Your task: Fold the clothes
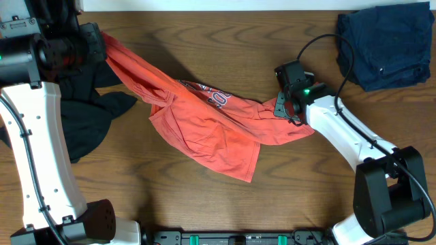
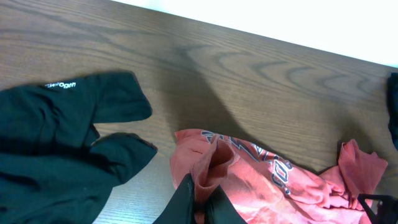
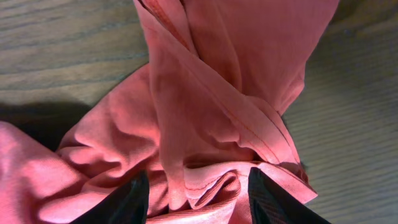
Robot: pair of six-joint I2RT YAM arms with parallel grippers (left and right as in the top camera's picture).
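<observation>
A red T-shirt (image 1: 204,129) with dark lettering lies crumpled and stretched diagonally across the wooden table. My left gripper (image 1: 102,46) is at the upper left, shut on a pinch of the shirt's edge (image 2: 214,165), with its fingers (image 2: 200,202) closed together and holding that end raised. My right gripper (image 1: 283,105) is at the shirt's right end. Its fingers (image 3: 199,199) are partly open on either side of bunched red fabric (image 3: 205,93), pressed down over it.
A black garment (image 1: 85,126) lies heaped at the left, under my left arm, and also shows in the left wrist view (image 2: 56,143). A folded navy garment (image 1: 388,44) sits at the back right corner. Bare wood (image 1: 136,204) shows along the front.
</observation>
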